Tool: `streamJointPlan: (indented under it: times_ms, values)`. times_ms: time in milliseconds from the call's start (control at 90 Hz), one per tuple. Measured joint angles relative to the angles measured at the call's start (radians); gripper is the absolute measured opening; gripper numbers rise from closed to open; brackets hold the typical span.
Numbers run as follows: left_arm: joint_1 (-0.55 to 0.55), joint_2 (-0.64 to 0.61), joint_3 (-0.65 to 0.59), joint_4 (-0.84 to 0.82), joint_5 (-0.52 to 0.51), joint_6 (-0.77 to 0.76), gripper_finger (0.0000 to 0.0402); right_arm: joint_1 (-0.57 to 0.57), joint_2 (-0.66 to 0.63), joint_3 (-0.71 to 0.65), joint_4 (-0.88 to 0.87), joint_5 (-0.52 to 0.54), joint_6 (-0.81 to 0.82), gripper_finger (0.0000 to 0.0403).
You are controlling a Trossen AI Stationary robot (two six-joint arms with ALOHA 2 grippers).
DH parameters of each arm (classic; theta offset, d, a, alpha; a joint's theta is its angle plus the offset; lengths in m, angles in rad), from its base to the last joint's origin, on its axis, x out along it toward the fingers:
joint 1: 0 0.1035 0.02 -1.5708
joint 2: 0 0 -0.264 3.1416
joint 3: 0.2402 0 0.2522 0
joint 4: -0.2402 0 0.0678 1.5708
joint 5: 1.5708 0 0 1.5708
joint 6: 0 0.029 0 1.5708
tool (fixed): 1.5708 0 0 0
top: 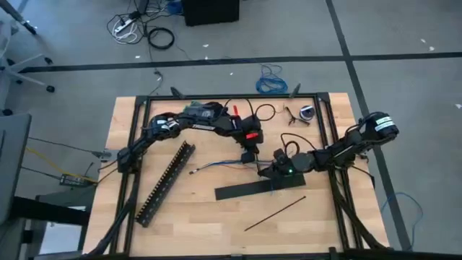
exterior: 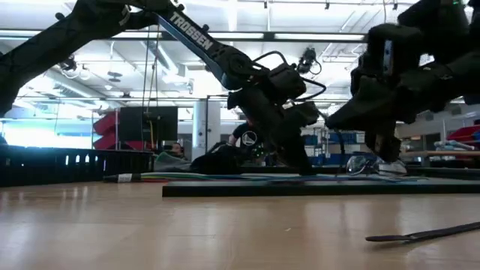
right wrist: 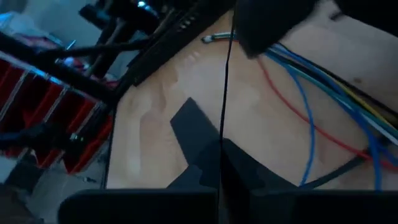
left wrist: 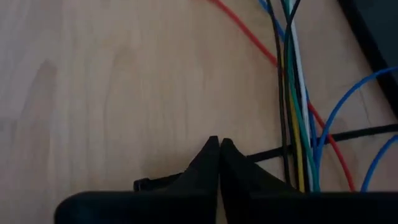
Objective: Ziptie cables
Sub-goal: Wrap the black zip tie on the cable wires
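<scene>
The cables (top: 216, 165) lie as a loose bundle mid-table; they also show in the wrist views (left wrist: 295, 118) (right wrist: 323, 81). A thin black ziptie (left wrist: 267, 152) lies on the wood across the cables, its head (left wrist: 142, 183) on the bare side. My left gripper (top: 249, 157) (left wrist: 217, 144) is shut, pointing down just beside the bundle, above that ziptie. My right gripper (top: 263, 172) (right wrist: 221, 148), coming from the table's right, is shut on a thin black ziptie strip (right wrist: 226, 81). Another ziptie (top: 274, 213) (exterior: 427, 234) lies flat near the front right. My left gripper's shut fingers (left wrist: 205, 168) stand over the crossing ziptie close to its head end. They hide that stretch, so I cannot tell whether they touch it. My right gripper pinches the thin strip (right wrist: 222, 138) between its two fingers, coming in level from the table's right. The strip runs straight on past the fingertips, alongside the cables.
A wide flat black bar (top: 260, 189) lies just in front of both grippers. A long slotted black duct (top: 166, 184) lies slantwise at the left. Small items (top: 303, 114) sit at the far right edge. Bare wood shows at the near edge.
</scene>
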Motion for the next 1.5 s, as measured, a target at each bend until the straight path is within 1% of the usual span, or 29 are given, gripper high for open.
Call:
streamJointPlan:
  times_ms: [300,511,722,844,944,1056,1156,1211,1322,1500]
  values:
    - [0.026,-0.044,-0.006,-0.085,0.027,-0.002,0.0,-0.036,0.0,0.0,-0.027,0.0,0.066,0.0]
    - [0.028,-0.052,-0.006,-0.116,0.072,-0.053,0.0,-0.058,0.0,0.0,-0.062,0.0,0.113,0.0]
    - [0.037,-0.064,-0.01,-0.122,0.146,-0.136,0.0,-0.066,0.0,0.0,-0.074,-0.017,0.147,0.0]
    - [0.052,-0.086,-0.012,-0.088,0.212,-0.212,0.0,-0.066,0.0,0.0,-0.102,-0.017,0.175,0.0]
    - [0.067,-0.116,-0.01,-0.045,0.27,-0.304,0.0,-0.066,0.0,0.0,-0.117,-0.017,0.182,0.0]
    - [0.084,-0.127,-0.009,0.031,0.322,-0.466,0.0,-0.066,0.0,0.0,-0.115,-0.017,0.176,0.0]
    - [0.104,-0.127,-0.008,0.082,0.372,-0.646,0.0,-0.066,0.0,0.0,-0.112,-0.017,0.175,0.0]
    - [0.115,-0.128,-0.008,0.068,0.375,-0.704,0.0002,-0.066,0.0,0.0,-0.109,-0.017,0.172,0.0]
    - [0.135,-0.128,-0.008,-0.003,0.369,-0.726,0.0016,-0.066,0.0,0.0,-0.092,-0.017,0.165,0.0]
    - [0.155,-0.129,-0.008,-0.058,0.36,-0.835,0.0068,-0.066,0.0,0.0,-0.086,-0.018,0.145,0.0]
